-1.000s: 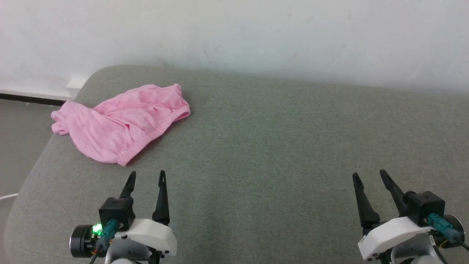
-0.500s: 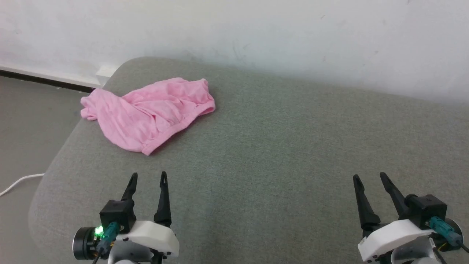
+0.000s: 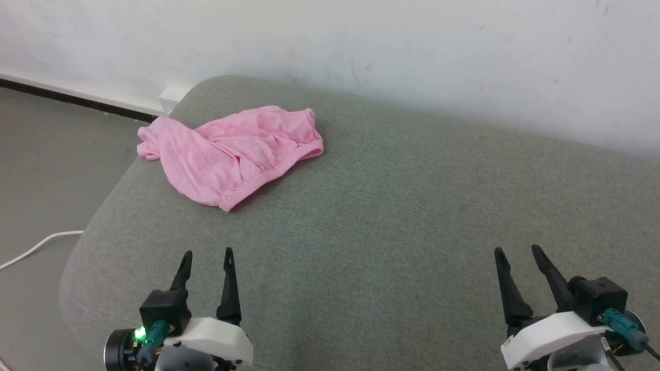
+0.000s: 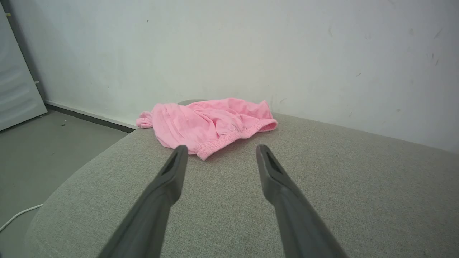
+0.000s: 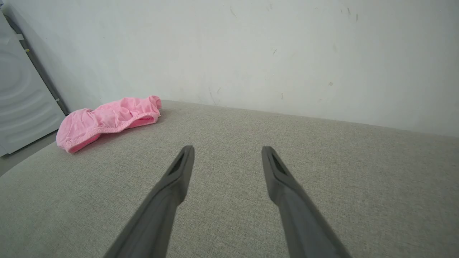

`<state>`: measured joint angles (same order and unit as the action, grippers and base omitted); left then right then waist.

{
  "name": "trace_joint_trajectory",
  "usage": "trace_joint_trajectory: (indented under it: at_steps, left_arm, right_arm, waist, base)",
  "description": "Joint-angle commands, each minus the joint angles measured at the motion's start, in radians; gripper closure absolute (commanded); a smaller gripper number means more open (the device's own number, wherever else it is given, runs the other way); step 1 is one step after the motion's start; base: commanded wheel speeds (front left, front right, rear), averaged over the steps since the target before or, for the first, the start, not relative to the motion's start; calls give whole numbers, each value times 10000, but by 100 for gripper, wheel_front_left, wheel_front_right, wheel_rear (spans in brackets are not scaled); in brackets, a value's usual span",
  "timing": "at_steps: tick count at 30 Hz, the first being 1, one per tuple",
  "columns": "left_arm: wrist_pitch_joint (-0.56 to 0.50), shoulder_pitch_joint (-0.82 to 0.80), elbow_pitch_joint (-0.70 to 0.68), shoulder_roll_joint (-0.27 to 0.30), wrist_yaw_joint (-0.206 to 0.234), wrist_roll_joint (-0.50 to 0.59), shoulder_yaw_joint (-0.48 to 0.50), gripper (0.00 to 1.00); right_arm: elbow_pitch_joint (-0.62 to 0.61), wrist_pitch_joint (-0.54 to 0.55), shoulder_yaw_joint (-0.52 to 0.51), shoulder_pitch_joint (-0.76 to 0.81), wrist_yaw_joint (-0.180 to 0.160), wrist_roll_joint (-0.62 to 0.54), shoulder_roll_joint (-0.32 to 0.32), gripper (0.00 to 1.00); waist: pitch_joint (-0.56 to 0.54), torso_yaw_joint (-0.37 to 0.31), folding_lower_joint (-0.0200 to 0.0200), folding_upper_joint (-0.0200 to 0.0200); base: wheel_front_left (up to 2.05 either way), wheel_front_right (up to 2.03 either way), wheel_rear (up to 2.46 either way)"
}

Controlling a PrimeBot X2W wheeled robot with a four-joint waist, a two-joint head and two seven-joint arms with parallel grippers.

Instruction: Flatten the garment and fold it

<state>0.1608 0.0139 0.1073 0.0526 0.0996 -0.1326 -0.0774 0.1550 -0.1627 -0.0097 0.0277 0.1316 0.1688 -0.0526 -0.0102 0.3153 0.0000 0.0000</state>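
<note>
The pink garment lies crumpled near the far left corner of the grey padded surface, its gathered hem band facing me. The left wrist view shows the garment just beyond the fingertips, and the right wrist view has the garment far off to the left. My left gripper hovers open at the near left, a short way in front of the cloth, with nothing between its fingers. My right gripper is open at the near right, far from the cloth. No white label shows.
A white wall backs the surface. The surface's rounded left edge drops to a grey floor where a white cable lies. A pale panel stands at the left.
The whole head view has shifted, so the camera has turned left; the garment now sits nearer the picture's middle. Cloth and grippers show no move of their own.
</note>
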Motion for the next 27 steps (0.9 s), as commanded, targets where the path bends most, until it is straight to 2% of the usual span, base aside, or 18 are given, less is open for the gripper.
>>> trace_joint_trajectory:
  at_steps: [1,27]
  left_arm:
    - [117,90,45,-16,83,-105,-52,0]
    - [661,92,411,-21,385,-256,-279,0]
  right_arm:
    - [58,-100,6,55,-6,78,15,0]
    - [521,-643,39,116,-8,443,21,0]
  waist:
    - [4,42,0,0]
    - [-23,856,0,0]
  base:
    - [0,0,0]
    - [0,0,0]
